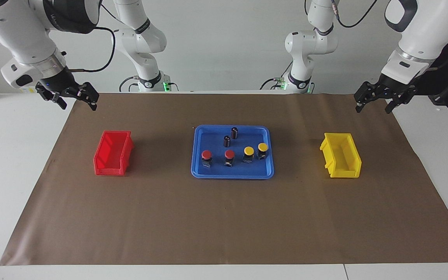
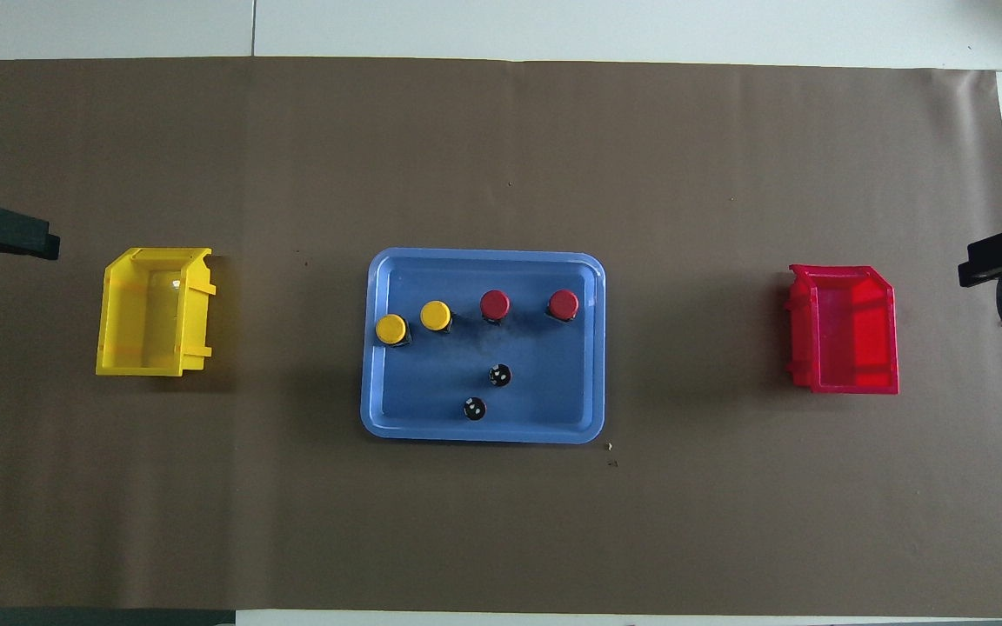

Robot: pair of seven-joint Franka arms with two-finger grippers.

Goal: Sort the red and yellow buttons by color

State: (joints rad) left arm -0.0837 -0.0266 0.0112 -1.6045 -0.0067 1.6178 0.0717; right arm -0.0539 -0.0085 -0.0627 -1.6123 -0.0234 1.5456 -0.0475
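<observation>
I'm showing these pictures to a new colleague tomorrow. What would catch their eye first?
Probably the blue tray at mid-table, holding two red buttons and two yellow buttons in a row, with two dark cylinders nearer the robots. Next, the red bin toward the right arm's end and the yellow bin toward the left arm's. The left gripper and right gripper wait open at the mat's short ends.

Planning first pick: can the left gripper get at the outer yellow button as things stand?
Probably yes. The left gripper is open, and that yellow button stands at the blue tray's edge toward the left arm, nothing over it.
</observation>
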